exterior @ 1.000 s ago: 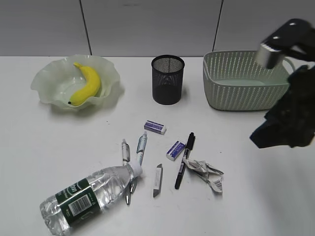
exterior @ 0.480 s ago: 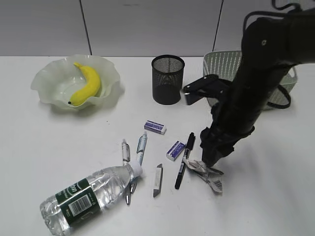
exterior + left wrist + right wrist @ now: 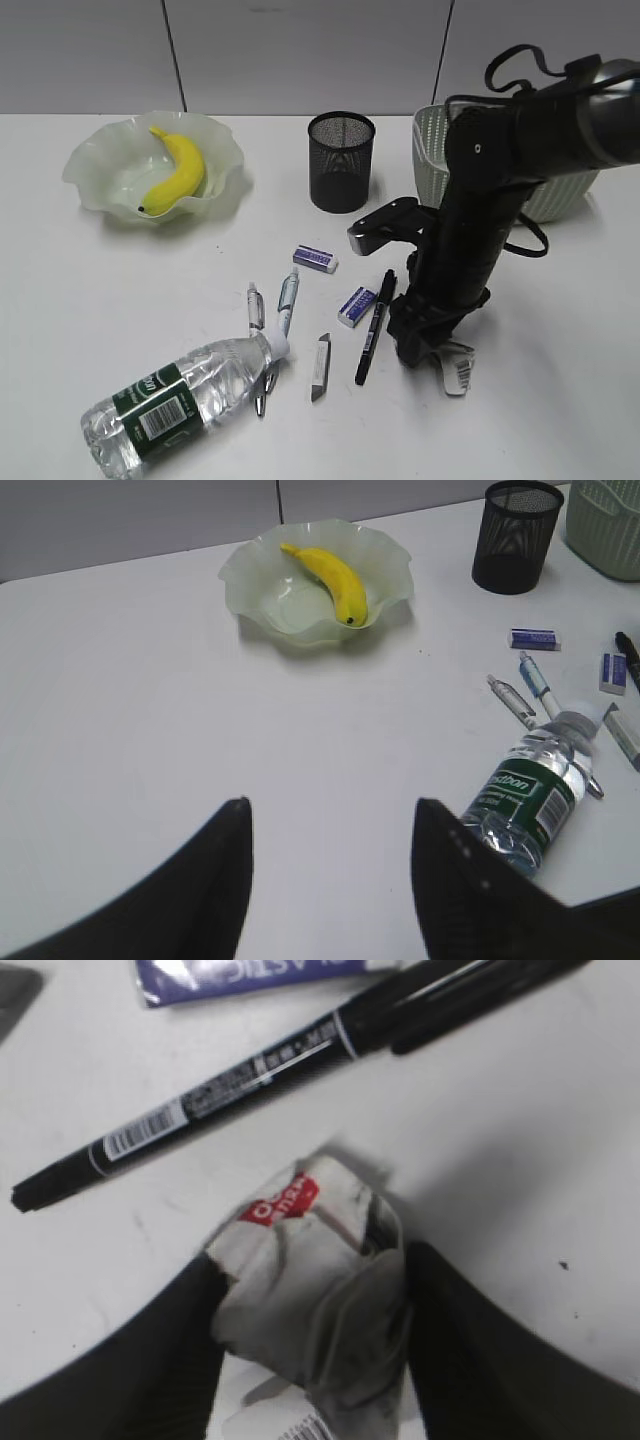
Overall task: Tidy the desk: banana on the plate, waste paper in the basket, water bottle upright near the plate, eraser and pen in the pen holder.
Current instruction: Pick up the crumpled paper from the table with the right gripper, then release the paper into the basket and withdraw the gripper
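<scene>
Right arm has swung in from the right and dropped onto the waste paper (image 3: 315, 1285); nothing else on the worktop (image 3: 120, 300) has shifted since a second ago.

Key relation: the wad sits directly between the two fingers of the right tool (image 3: 312, 1335), one dark finger on each side. In the wrist view both fingers look at or just touching the wad's flanks. Not clenched yet by the look of it: jaws stand spread around the paper, and I can't tell if there's real squeeze. In the exterior view only a corner of paper pokes out right of the arm, the rest is hidden.

The wad lies on the near-right worktop, just beside the black marker (image 3: 300, 1050), whose long axis runs diagonally past the tool. Judgement: closing should clear the marker. The basket lies behind and right of the wad, so the carry is up and back. The right arm is clearly the nearer one.

The left tool (image 3: 330, 880) is released, jaws apart and empty, hovering over bare worktop, with the water bottle (image 3: 530, 790) lying on its side just right of it.

Materials:
- wad: crumpled, soft, irregular, red and dark print; will compress, should grip easily
- basket: pale green perforated plastic, rigid
- bottle: clear ribbed plastic, green label; it will likely roll
- banana (image 3: 178, 170): already in the wavy translucent plate (image 3: 90, 155)
- pen holder (image 3: 340, 160): black wire mesh; pens and erasers are loose in front of it
</scene>
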You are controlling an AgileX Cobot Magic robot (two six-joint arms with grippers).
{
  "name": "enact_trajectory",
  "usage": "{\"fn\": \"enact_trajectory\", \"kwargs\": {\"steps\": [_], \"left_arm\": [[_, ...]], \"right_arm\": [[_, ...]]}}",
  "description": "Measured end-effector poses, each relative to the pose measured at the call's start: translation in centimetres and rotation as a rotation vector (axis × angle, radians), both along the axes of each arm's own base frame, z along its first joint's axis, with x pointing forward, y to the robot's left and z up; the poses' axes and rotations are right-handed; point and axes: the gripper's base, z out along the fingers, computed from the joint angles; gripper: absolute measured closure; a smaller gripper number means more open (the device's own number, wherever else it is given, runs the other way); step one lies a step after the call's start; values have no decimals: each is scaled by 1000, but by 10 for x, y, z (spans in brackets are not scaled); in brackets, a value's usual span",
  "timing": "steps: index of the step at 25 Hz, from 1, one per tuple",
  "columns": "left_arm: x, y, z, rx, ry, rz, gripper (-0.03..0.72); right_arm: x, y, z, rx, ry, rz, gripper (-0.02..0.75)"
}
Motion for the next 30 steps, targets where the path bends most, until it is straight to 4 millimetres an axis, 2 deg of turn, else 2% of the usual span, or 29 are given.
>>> {"fn": "enact_trajectory", "kwargs": {"steps": [1,4,5,9,12,17,20,23,27,28,30], "left_arm": [[0,0,0,0,0,0,305],[0,0,0,0,0,0,305],[0,0,0,0,0,0,305],[0,0,0,0,0,0,305],[0,0,0,0,0,0,305],[0,0,0,0,0,0,305],[0,0,0,0,0,0,305],[0,0,0,0,0,0,305],[0,0,0,0,0,0,305],[0,0,0,0,0,0,305],[0,0,0,0,0,0,305]], "right_arm": [[0,0,-1,-1,1,0,312],[1,1,1,-4,11,4,565],[1,1,3,-10,27,7,587],[1,2,21,-14,56,16,585],[5,1,62,8,-50,-17,585],[29,-14,133,-57,-438,-108,585],[50,-26,159,-85,-655,-146,585],[73,-36,166,-38,-769,-200,585],[110,-58,151,-31,-783,-313,583],[118,-61,144,-32,-774,-334,561],[130,-68,134,-31,-755,-374,465]]}}
